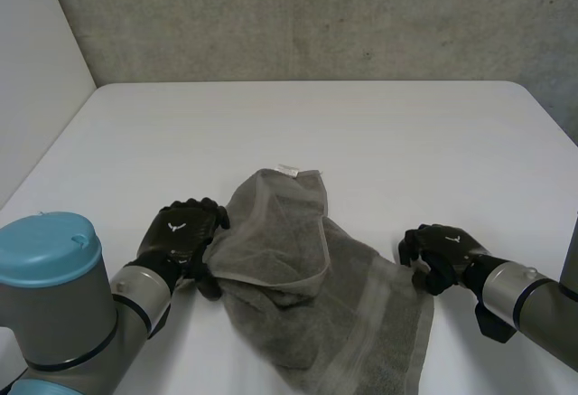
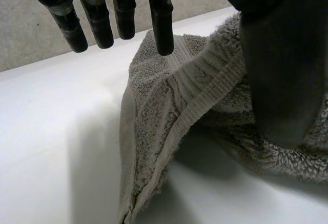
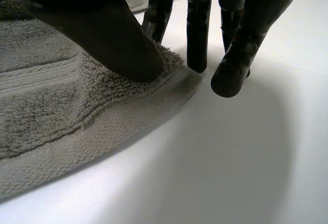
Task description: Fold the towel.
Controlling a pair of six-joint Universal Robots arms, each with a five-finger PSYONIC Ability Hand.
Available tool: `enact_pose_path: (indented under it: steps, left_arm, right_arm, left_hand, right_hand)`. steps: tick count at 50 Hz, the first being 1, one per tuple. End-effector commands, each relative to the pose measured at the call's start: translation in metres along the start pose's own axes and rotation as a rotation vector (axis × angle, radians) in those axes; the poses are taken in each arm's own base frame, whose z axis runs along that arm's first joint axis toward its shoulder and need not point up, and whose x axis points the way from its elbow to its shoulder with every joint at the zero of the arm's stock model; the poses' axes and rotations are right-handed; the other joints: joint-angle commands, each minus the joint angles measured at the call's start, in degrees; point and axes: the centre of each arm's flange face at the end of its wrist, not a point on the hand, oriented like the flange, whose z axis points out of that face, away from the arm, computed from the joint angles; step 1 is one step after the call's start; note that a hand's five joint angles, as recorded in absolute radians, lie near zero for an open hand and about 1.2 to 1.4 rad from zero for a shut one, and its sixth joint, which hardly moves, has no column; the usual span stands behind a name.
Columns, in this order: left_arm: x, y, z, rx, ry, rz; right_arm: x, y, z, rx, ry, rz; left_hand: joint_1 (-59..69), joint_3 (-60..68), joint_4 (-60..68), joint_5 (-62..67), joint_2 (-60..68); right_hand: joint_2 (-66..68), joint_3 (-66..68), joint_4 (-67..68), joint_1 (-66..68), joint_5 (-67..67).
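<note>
**Left edge not yet held, right corner gripped**

The blue cap (image 1: 45, 246) of the left arm sits closest, and that arm reaches low over the table (image 1: 361, 124) towards the towel (image 1: 352, 323). The towel lies rumpled at the near middle, between the two hands.

The left hand (image 1: 181, 237) is at the towel's left edge. Its thumb (image 2: 277, 80) lies across the hem and its fingers (image 2: 161, 24) are straight and close together beyond it. The cloth stands clear of the table there, but that edge is not pinched yet.

The right hand (image 1: 442, 252) is at the right corner, palm down and wrist low. Its thumb presses the corner flat. Its fingers (image 3: 197, 34) stand straight on bare table just off the hem and are closed with the thumb on the corner.

From where I stand, the step in hand is getting a matching hold on the left. It would go best if the fingers slid under the edge to meet the thumb, catching one layer only, before either hand lifts. Both hands should then rise together and level, or the fold will go skew.
</note>
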Motion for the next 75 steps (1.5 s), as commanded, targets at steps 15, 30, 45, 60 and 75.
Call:
enact_pose_path:
  steps: [15,30,45,60,75]
  left_arm:
    - [-0.007,-0.003,0.016,0.048,-0.019,-0.005]
    - [-0.030,-0.017,0.019,0.086,-0.086,-0.025]
    - [-0.035,-0.012,0.018,0.068,-0.101,-0.031]
    - [-0.032,-0.011,0.017,0.065,-0.092,-0.029]
    - [-0.027,-0.013,-0.010,-0.198,-0.021,0.334]
  right_arm:
    - [-0.005,-0.019,-0.016,0.072,-0.026,-0.016]
    - [-0.015,-0.035,-0.028,0.135,-0.080,-0.058]
    - [-0.027,-0.012,-0.019,0.037,-0.133,-0.035]
    - [-0.032,-0.005,-0.019,0.022,-0.154,-0.030]
    - [-0.028,-0.025,-0.016,0.078,-0.134,-0.061]
  left_hand:
    - [64.9,65.1,65.1,64.3,64.9]
    - [65.2,65.3,65.3,64.5,65.1]
    - [65.2,65.3,65.3,64.5,65.1]
    - [65.2,65.3,65.3,64.5,65.1]
    - [22.8,22.9,22.9,22.1,22.7]
  right_hand:
    - [20.0,30.5,3.4,4.5,2.5]
    - [20.0,30.5,3.4,4.5,2.5]
    - [-5.9,4.6,-22.5,-21.3,-23.3]
    - [-3.7,6.8,-20.3,-19.2,-21.2]
    - [20.0,30.5,3.4,4.5,2.5]
